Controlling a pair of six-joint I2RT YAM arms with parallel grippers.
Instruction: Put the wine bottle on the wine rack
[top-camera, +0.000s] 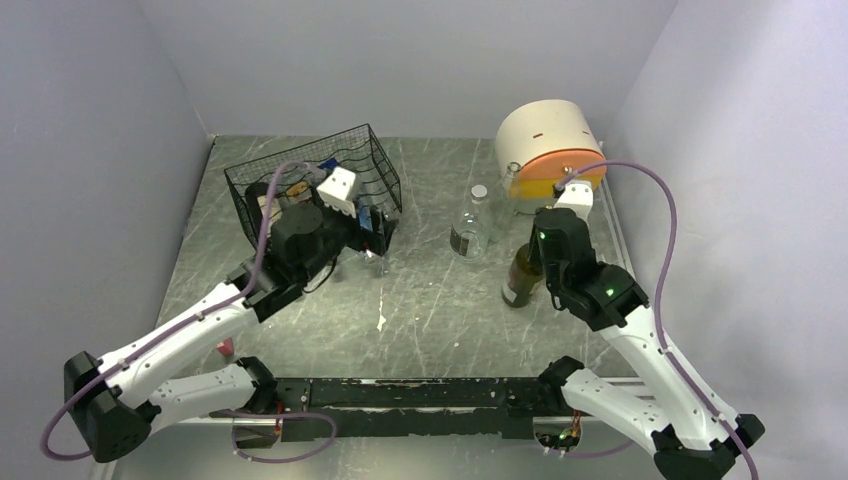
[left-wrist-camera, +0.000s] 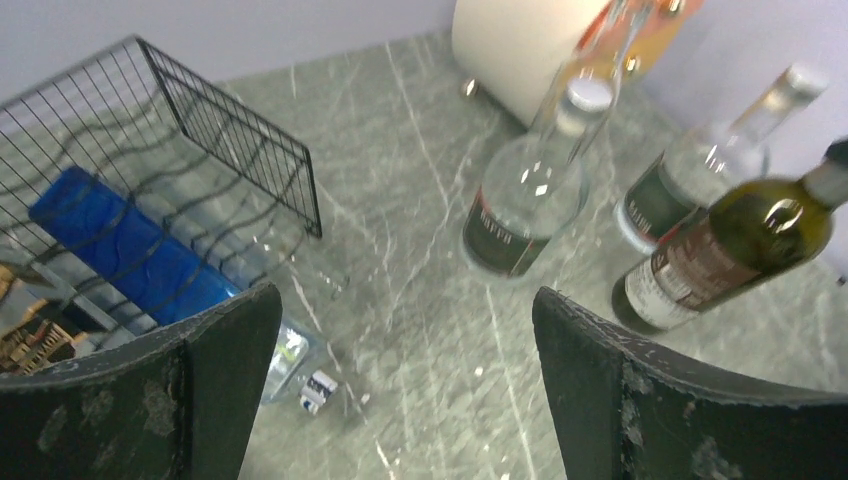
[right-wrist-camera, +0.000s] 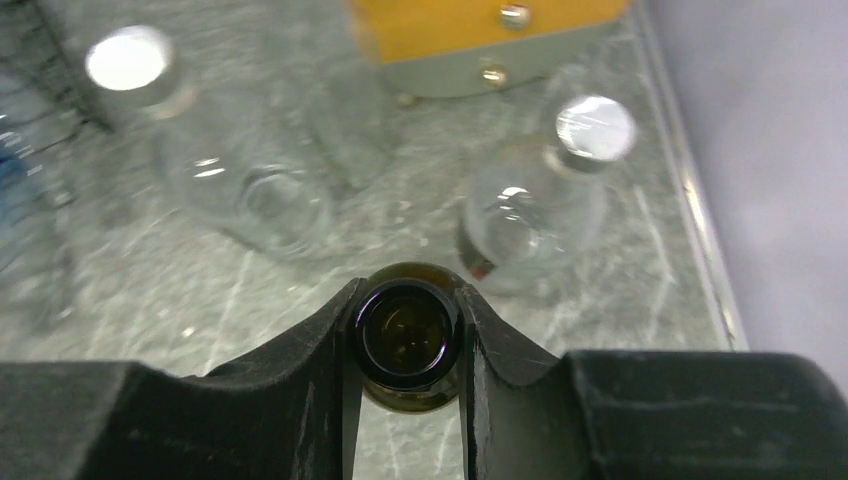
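The wine bottle is dark green with a white and red-brown label and stands at the right of the table. My right gripper is shut on its neck from above. In the right wrist view the fingers press both sides of the bottle's open mouth. The black wire wine rack stands at the back left with a blue item and other things inside. My left gripper is open and empty just in front of the rack's right corner. The bottle also shows in the left wrist view.
A clear bottle stands mid-table, and a second clear bottle stands by the cream-and-orange drum box. The first lies between the wine bottle and the rack. The necks of clear bottles lying in the rack stick out at its front. The walls are close on both sides.
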